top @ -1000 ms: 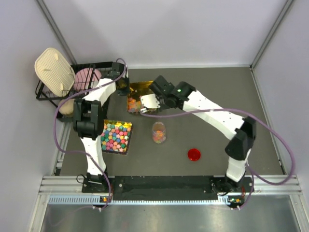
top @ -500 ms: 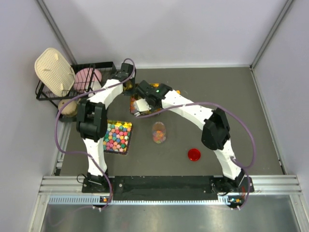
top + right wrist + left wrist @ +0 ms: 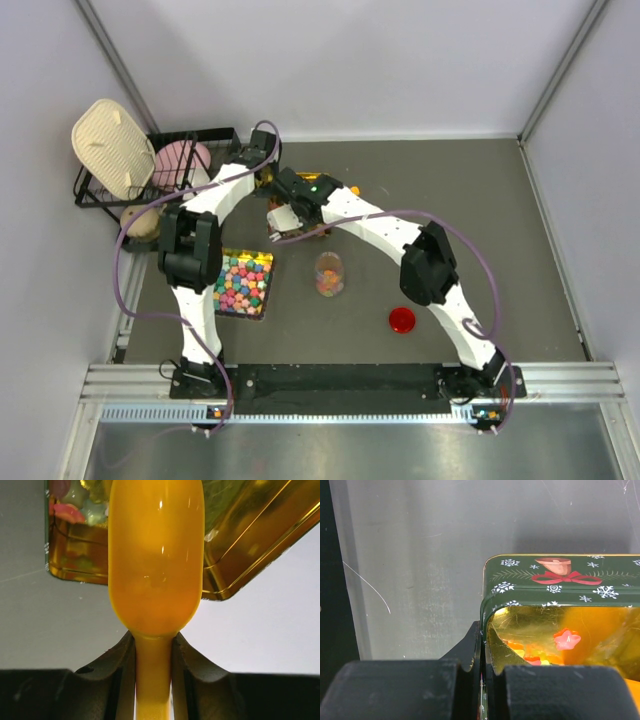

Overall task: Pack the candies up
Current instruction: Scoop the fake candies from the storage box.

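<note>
Inside the tin (image 3: 560,577), you see the candies (image 3: 567,640) on its gold floor, near the orange scoop (image 3: 155,555), which your right gripper (image 3: 152,667) clamps by the handle. Your left gripper (image 3: 482,677) pinches the tin's wall. Around the tin is a grey table (image 3: 450,200), and beyond it pale walls (image 3: 350,60).

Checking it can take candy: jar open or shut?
Open. The red lid lies on the table, apart from the jar; candies show through its uncovered top.

On the worktop (image 3: 450,200), a jar (image 3: 329,273) stands centre; a lid (image 3: 402,320) lies to its near right, a tray (image 3: 258,258) to its left, a tin (image 3: 560,587) (candies (image 3: 567,640) inside) behind, a rack (image 3: 95,190) far left.
</note>
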You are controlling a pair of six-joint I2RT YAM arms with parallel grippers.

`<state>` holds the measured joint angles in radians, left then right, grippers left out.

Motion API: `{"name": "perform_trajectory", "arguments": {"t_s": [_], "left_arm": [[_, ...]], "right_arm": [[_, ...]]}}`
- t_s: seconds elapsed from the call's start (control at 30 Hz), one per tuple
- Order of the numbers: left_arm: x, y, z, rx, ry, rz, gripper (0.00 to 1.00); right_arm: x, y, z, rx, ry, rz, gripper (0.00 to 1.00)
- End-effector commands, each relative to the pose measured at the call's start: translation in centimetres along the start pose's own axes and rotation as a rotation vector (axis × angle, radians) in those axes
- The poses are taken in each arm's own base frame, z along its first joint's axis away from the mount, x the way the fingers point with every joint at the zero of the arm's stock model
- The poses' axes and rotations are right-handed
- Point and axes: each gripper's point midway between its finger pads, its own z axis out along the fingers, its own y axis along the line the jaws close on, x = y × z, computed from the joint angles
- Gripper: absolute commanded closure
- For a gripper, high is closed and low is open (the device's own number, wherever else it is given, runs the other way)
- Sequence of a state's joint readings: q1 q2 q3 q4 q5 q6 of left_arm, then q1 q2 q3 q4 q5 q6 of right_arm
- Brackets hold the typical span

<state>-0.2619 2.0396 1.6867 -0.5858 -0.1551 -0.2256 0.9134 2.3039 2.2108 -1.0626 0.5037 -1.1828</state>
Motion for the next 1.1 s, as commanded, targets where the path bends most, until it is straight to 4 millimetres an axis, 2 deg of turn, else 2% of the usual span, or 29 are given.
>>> {"name": "perform_trajectory", "arguments": {"t_s": [0.0, 0.37, 0.77, 0.9, 1.07], "left_arm": [[-4.7, -1.3, -4.2, 0.074, -0.139, -0.034, 1.00], [-4.6, -1.2, -4.4, 0.071, -0.140, -0.026, 1.00], [-4.0, -1.0, -3.4, 0.072, -0.111, -0.032, 1.00], [-3.8, -0.9, -3.2, 0.072, -0.103, -0.033, 1.00], [-3.6, -1.0, -3.0, 0.074, -0.096, -0.029, 1.00]], "right_arm": [[-1.8, -0.9, 0.8, 0.016, -0.057, 0.040, 1.00], [-5.7, 2.5, 3.6, -0.130, -0.219, 0.141, 1.00], [-7.8, 1.3, 4.7, -0.134, -0.348, 0.364, 1.00], [-8.0, 0.8, 4.9, -0.121, -0.372, 0.434, 1.00], [-7.9, 1.4, 5.0, -0.136, -0.386, 0.462, 1.00]]}}
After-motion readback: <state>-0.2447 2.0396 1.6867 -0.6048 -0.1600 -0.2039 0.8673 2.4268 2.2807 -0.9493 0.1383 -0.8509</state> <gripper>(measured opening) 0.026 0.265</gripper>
